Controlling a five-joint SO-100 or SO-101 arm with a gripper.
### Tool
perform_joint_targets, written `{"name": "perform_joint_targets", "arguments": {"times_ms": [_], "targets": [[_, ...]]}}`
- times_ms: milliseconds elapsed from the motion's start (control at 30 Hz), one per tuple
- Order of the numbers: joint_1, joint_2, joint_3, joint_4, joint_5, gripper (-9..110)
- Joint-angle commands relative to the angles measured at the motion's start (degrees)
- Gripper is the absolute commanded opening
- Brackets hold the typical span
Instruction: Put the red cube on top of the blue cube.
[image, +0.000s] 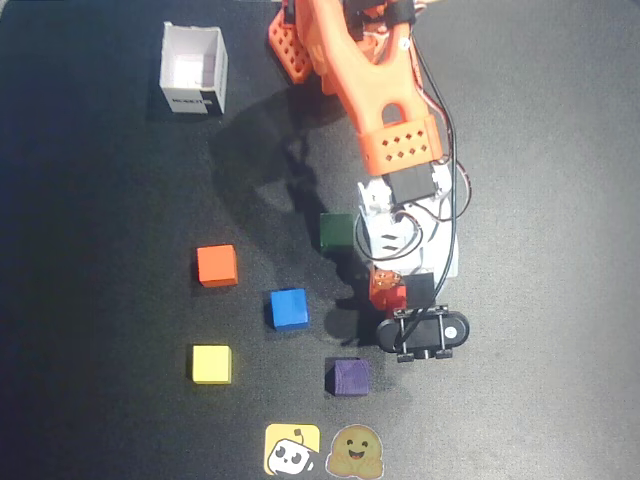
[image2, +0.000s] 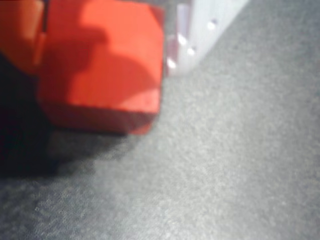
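The red cube (image: 383, 289) rests on the dark mat, right of the blue cube (image: 288, 308) and about two cubes' width of mat away from it. My gripper (image: 388, 282) reaches down over the red cube and hides most of it from above. In the wrist view the red cube (image2: 100, 65) fills the upper left. The orange finger (image2: 20, 30) lies against its left face. The white finger (image2: 192, 30) stands just off its right face, with a thin strip of mat between. My gripper (image2: 105, 40) is open around the cube.
A dark green cube (image: 336, 231) lies just left of the gripper. An orange cube (image: 216, 265), a yellow cube (image: 211, 364) and a purple cube (image: 348, 377) ring the blue one. A white open box (image: 194, 68) stands far left. Two stickers (image: 320, 450) mark the near edge.
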Motion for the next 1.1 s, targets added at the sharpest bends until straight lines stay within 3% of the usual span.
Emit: {"name": "perform_joint_targets", "arguments": {"times_ms": [0,267,400,667,1067], "targets": [[-0.4,0.0,0.1,-2.3,0.8,18],[-0.4,-1.4,0.8,-4.7,1.4,17],[-0.4,-1.5,0.8,-5.3,2.1,8],[-0.4,-0.7,0.8,-5.0,2.5,5],[6.2,12.3,-3.6,9.1,0.6,5]]}}
